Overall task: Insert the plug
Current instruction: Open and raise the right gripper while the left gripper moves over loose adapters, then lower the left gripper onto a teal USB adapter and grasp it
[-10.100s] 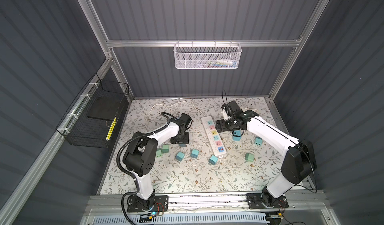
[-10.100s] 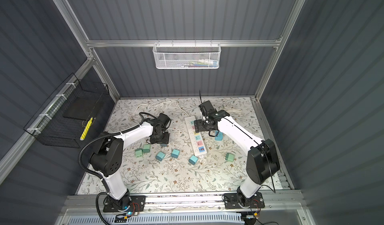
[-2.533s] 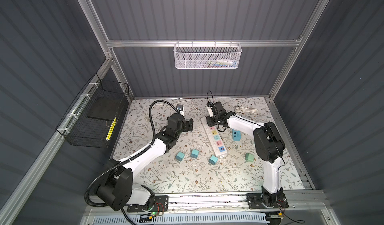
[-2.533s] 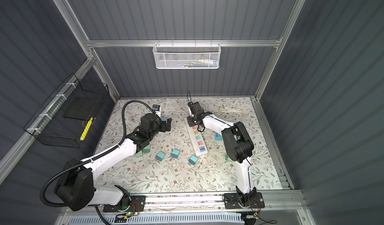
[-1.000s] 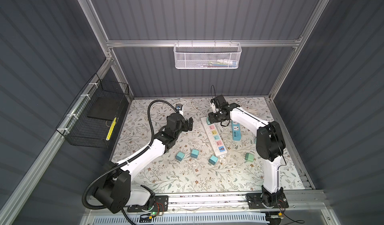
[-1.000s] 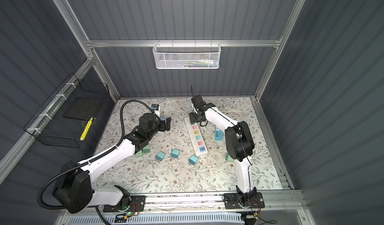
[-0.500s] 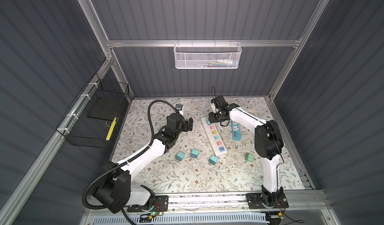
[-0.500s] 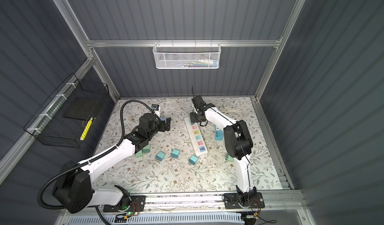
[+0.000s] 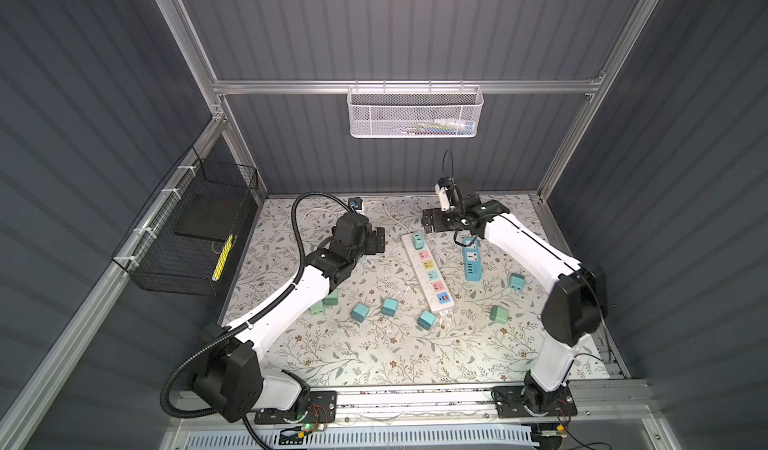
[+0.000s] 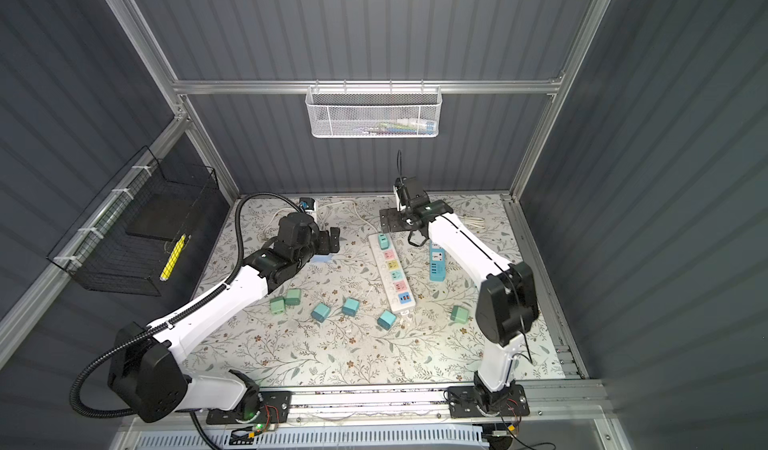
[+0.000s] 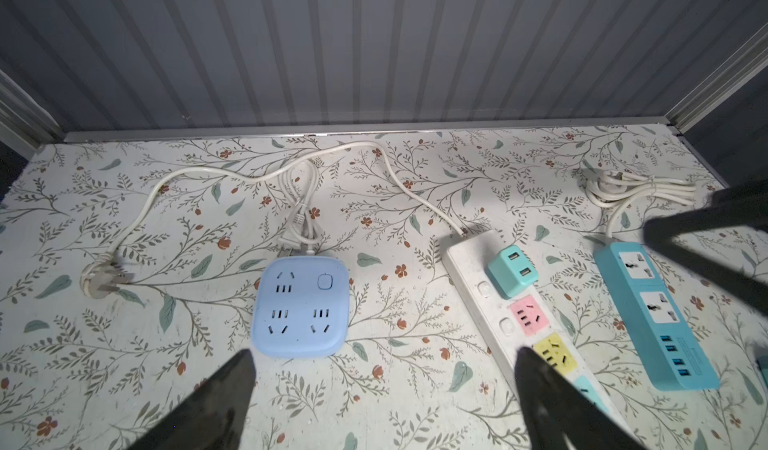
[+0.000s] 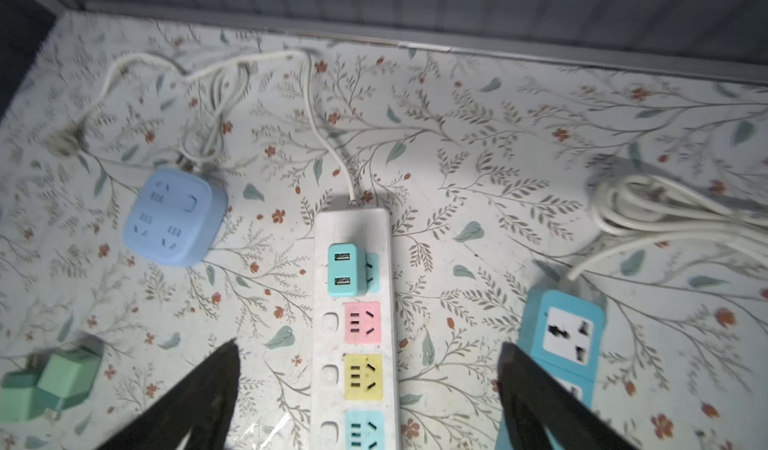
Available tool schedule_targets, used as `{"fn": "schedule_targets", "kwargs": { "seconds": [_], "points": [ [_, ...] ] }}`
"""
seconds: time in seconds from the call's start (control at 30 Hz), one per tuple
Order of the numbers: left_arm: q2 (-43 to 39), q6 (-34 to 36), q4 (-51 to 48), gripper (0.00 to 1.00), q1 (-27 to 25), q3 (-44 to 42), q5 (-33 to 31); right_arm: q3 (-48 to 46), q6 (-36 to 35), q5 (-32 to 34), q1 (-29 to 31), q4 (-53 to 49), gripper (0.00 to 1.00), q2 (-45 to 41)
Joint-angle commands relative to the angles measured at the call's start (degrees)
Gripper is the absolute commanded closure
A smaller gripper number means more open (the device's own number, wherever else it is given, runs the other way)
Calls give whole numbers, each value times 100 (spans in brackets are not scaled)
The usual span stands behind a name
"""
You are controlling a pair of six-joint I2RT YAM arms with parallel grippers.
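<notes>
Teal plug (image 12: pixel 343 269) in the white power strip's (image 9: pixel 428 277) cord-end socket.
Left of the strip my left end effector (image 9: pixel 374 240) hovers, jaws apart; my right end effector (image 9: pixel 432 222), also apart and empty, hangs over that end, nearest the plug.

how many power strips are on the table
3: white strip mid-table, teal strip to its right, pale blue square one to its left; none looks hidden.

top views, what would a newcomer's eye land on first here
The white power strip with pastel sockets, mid-table, a teal plug standing in its far-end socket. The right pincer hangs open near that plug; loose teal and green plugs dot the floral table in front.
</notes>
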Motion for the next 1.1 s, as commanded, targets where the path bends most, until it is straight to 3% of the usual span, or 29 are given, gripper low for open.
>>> {"fn": "schedule_targets", "kwargs": {
  "seconds": [0.0,0.07,0.13,0.17,0.27,0.57,0.87,1.07],
  "points": [
    [70,-286,-1357,6,-27,77,354,-1091,359,270,-120,1139,1,-553],
    [146,-359,-1861,7,-34,103,505,-1392,390,-448,-348,1251,10,-748],
    [302,-442,-2364,9,-131,165,652,-1344,508,-1058,-534,999,28,-684],
    [421,-432,-2600,10,-232,203,713,-1260,477,-1157,-551,783,37,-611],
    [855,-484,-3306,15,-580,357,716,-1235,461,-1369,-488,437,48,-468],
    [1487,-388,-3744,17,-1373,289,1102,-1732,594,-1402,-376,561,46,-649],
    [1891,-6,-3177,17,-1434,152,1582,-1731,586,-1519,-367,505,42,-632],
    [2259,178,-3067,20,-1442,307,1252,-1719,533,-1518,-360,397,42,-649]
  ]
}}
